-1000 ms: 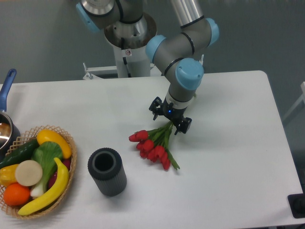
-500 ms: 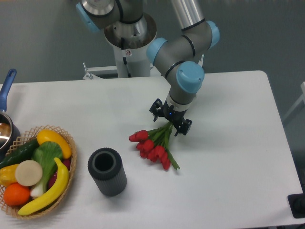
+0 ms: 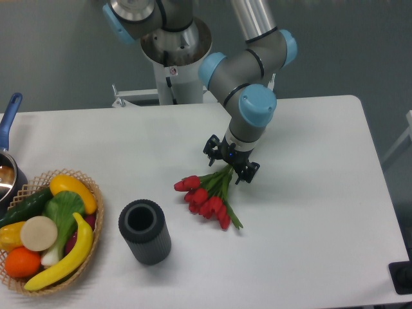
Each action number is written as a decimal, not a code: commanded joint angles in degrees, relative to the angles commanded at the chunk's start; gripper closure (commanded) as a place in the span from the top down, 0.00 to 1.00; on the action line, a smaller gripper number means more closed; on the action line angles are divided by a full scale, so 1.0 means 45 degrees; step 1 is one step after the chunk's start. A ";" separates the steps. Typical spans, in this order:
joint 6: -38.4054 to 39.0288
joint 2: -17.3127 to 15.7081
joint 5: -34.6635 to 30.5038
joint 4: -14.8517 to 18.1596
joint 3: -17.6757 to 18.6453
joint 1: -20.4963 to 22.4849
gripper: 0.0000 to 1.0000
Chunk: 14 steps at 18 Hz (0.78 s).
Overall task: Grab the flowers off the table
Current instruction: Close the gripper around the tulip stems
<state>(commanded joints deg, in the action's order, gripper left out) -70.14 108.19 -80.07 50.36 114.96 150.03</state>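
The flowers (image 3: 206,198), a bunch of red tulips with green stems, lie on the white table (image 3: 309,193) near its middle, heads pointing to the lower left. My gripper (image 3: 230,165) points down over the stem end of the bunch. Its two black fingers (image 3: 210,148) stand apart, one on each side of the stems. The jaws are open and the flowers still rest on the table. The stem tips are hidden under the gripper.
A dark grey cylindrical vase (image 3: 145,232) stands upright left of the flowers. A wicker basket (image 3: 90,187) of fruit and vegetables sits at the left front edge. A pot with a blue handle (image 3: 9,116) is at the far left edge.
The gripper has shifted slightly over the stems and its fingers look a little closer together. The flowers have not moved.
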 joint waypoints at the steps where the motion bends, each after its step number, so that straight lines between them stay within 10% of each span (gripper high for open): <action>1: 0.0000 0.0000 0.0019 0.0000 0.0019 0.0000 0.73; 14: 0.0117 0.0020 0.0000 0.0000 -0.0020 0.0000 0.39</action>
<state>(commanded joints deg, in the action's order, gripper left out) -69.61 108.28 -80.07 50.36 114.87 150.03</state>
